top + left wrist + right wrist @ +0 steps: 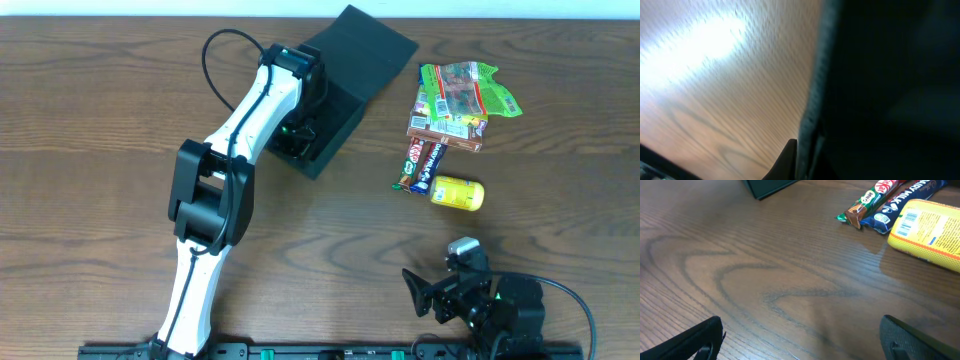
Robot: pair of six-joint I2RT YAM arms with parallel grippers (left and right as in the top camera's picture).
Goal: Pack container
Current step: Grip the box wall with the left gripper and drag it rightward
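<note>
Your overhead looks straight down on the table (100, 150); left wrist jammed close against the container (890, 75), blurred; right wrist low, shares yellow packet (927, 230) with overhead

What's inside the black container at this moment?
Inside the container, only the left gripper shows, reaching in from above. It covers much of the floor, so anything packed beneath it is hidden.

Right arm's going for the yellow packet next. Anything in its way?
Nothing visible. The right gripper is open, and only bare table lies between it and the yellow packet. The candy bars lie beside the packet, off that line.
</note>
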